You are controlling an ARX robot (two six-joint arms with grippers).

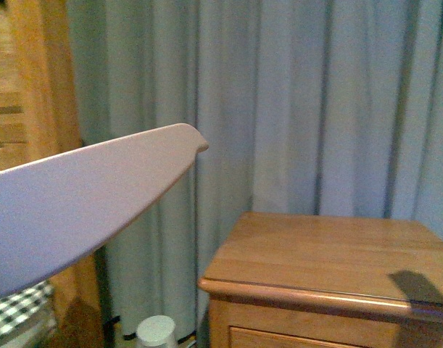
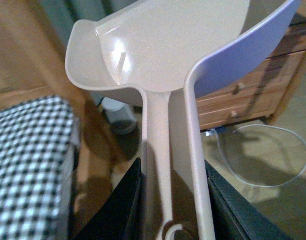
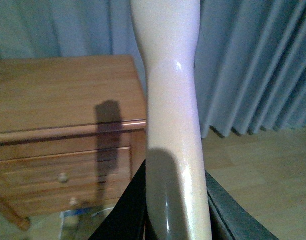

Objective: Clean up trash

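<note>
Listing by view.

**Front view.**
- Dustpan point(image 1: 76, 203): pale pink, raised off the ground. It fills the frame from 9 o'clock to 7 o'clock, with its lip tip reaching toward 11 o'clock.
- Wooden nightstand point(image 1: 330, 254): at 5 o'clock, top bare.
- Blue-grey curtain point(image 1: 301, 94): behind everything.
- Checked cloth point(image 1: 18, 308): at 8 o'clock.
- White cap point(image 1: 156, 330): at 6 o'clock.
- Neither arm shows here.

**Left wrist view.**
- Left gripper point(image 2: 175, 200): its black fingers point(image 2: 120, 210) are pressed against both sides of the dustpan's handle. The scoop is carried ahead of the wrist with its open side up, probably so it is ready to be set down as a catcher.
- The scoop's inside is empty.
- A clear tube loop point(image 2: 273, 150) lies on the floor beyond, near the drawers.

**Right wrist view.**
- Right gripper point(image 3: 175, 210): its fingers point(image 3: 127, 215) are clamped on a glossy pale pink shaft, judged to be the brush point(image 3: 170, 100).
- The bristles are out of frame. The brush is held lifted in front of the nightstand, probably to sweep toward the pan.

**Trash.**
- Not visible in any view: not in the scoop, not on the nightstand top, and not on the visible floor.
- Its look and place cannot be told, and it has yet to be found and swept.
</note>
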